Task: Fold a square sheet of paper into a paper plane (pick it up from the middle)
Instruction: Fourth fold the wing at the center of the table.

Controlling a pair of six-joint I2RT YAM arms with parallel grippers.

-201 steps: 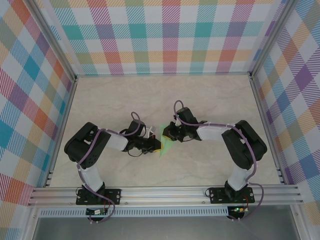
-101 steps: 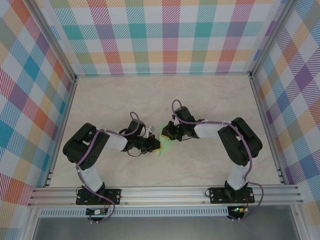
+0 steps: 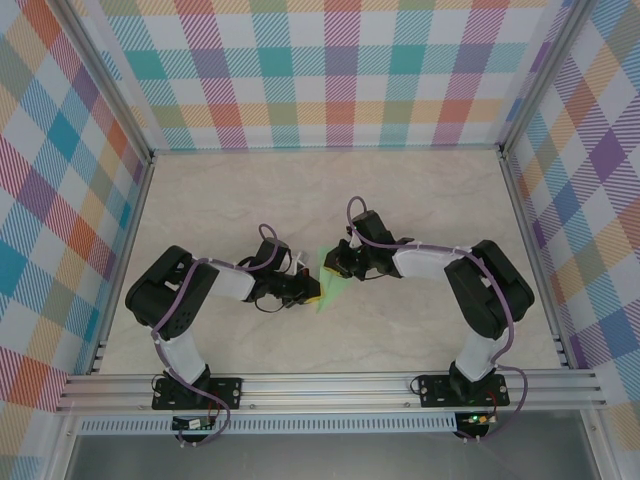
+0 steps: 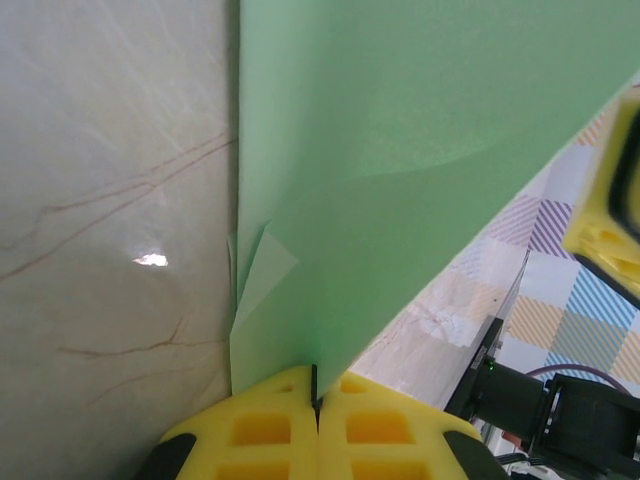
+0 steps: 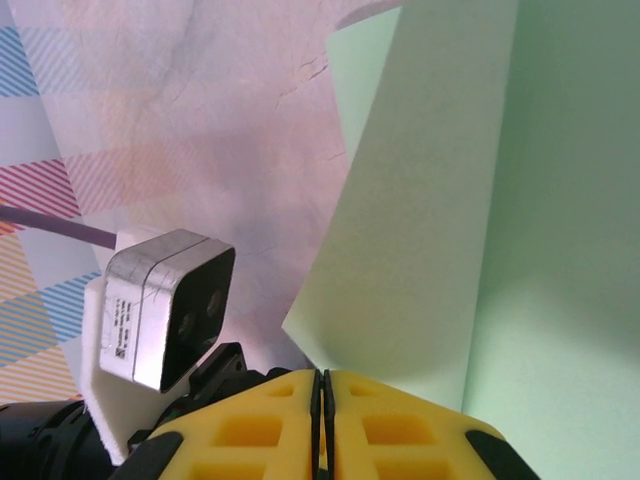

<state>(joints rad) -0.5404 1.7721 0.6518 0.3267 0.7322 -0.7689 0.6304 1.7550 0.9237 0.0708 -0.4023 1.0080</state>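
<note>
Right arm (image 3: 430,262) nudged rightward; left gripper (image 4: 316,385) pinches tight the sheet of paper (image 4: 400,150), right gripper is slightly open at it.

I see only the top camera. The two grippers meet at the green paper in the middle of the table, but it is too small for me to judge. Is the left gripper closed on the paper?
Observer: Yes. In the left wrist view the left gripper has its jaws pressed together, with the edge of the green paper caught between them.
Operator: And the right one?
Observer: The right gripper is slightly open at the paper. In its own wrist view, the sheet runs down behind its jaws.
Operator: Is the paper one flat sheet?
Observer: No. The left wrist view shows overlapping layers, and a small folded flap sits close to the left gripper.
</note>
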